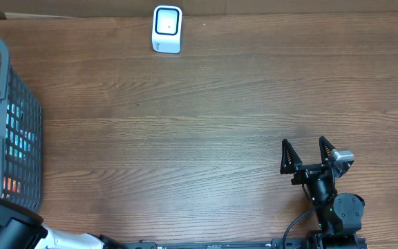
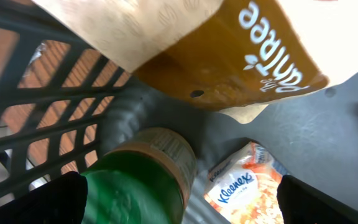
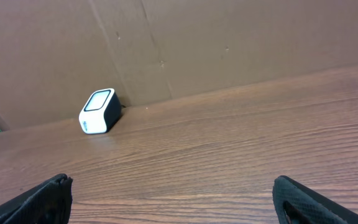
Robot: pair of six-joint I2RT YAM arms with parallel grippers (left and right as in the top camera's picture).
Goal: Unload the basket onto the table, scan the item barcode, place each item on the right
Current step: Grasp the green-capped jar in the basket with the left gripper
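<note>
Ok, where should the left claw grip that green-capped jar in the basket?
Probably the green cap of the jar, approached head-on by the left claw: the cap faces it, round and bare, and the brown bag lies clear of the body.

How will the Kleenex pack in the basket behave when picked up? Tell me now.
The Kleenex pack looks film-wrapped and soft, so it will probably squash and bend rather than stay stiff. Being tissues, it is likely light. Its shiny wrapper may slip, and the green bottle beside it could crowd a grasp.
</note>
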